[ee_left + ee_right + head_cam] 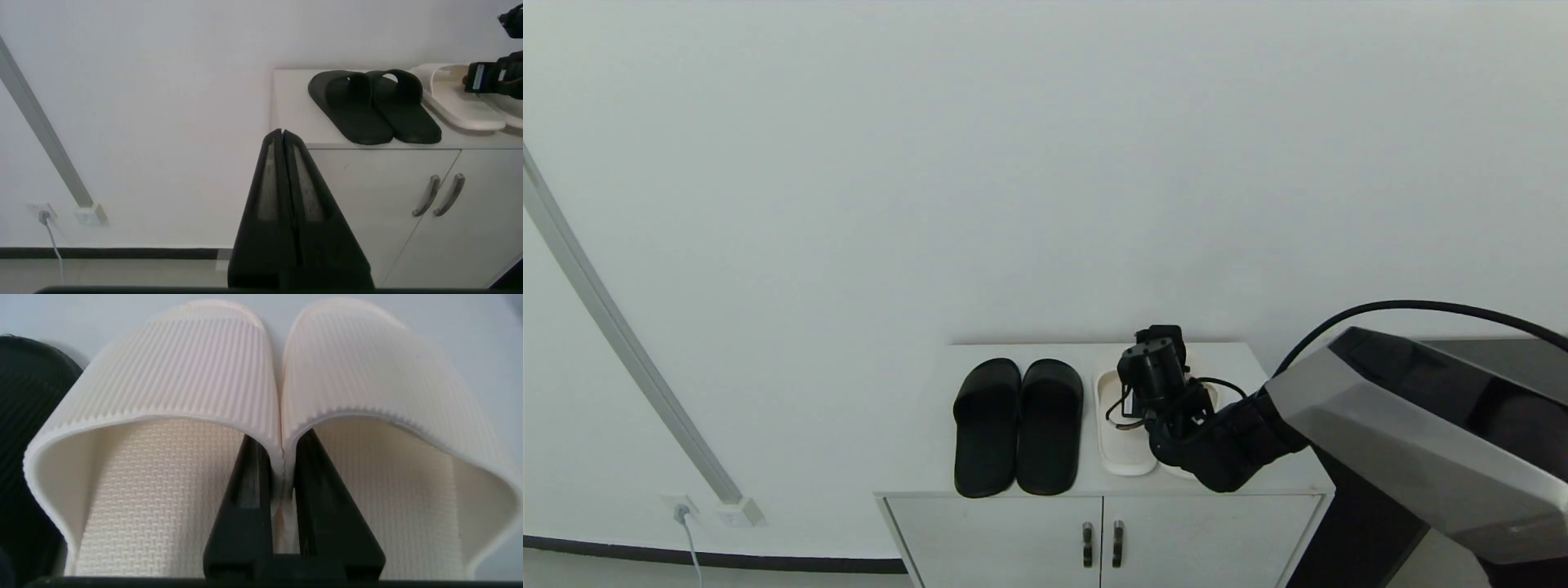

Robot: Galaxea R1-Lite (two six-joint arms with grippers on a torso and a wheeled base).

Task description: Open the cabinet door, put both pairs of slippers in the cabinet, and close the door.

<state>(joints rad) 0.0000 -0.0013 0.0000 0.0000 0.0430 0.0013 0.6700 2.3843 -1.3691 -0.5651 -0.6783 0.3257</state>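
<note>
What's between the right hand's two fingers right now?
The right wrist view shows the adjoining inner strap edges of the two cream slippers between the fingers of the right hand, one finger inside each slipper.

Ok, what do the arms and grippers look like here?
The right arm has a faceted silver-grey and glossy black shell, a black cable arcing over it, and a black cylindrical wrist with thin looping wires. The right gripper and left gripper have black tapered fingers.
</note>
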